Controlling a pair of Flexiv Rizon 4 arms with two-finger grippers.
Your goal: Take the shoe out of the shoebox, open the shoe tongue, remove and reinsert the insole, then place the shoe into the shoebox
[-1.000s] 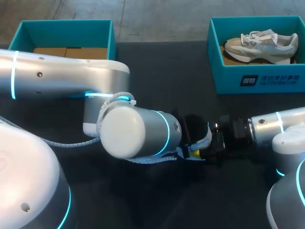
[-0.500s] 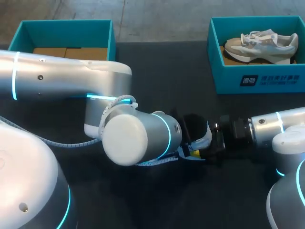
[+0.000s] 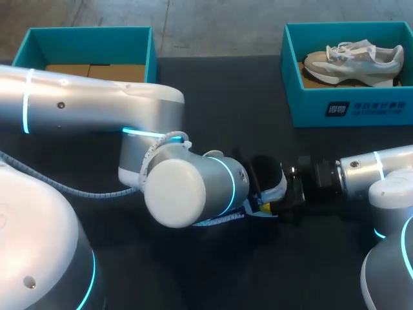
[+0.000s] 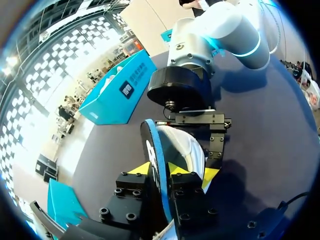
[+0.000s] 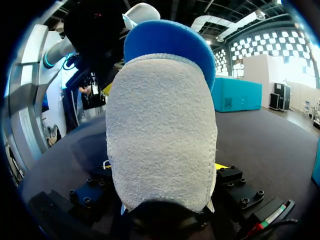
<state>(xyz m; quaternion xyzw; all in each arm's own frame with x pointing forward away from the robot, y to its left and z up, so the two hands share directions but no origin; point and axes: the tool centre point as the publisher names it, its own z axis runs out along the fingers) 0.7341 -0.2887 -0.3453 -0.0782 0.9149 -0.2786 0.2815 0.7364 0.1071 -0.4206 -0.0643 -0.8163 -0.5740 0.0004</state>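
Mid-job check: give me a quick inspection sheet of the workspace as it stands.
Surface: dark table, nothing spilled that I can see.
Job's things: shoe out of the box at mid-table; insole stands on edge, its far end at the shoe's opening; shoebox at far right holds a second sneaker.
Clutter: teal box at far left, brown cardboard inside.
Grippers: left gripper shut on the insole; right gripper shut on the shoe.
Cables: sleeved cable hangs under the left arm, clear of the shoe.
Surroundings: a hall with people in the background.
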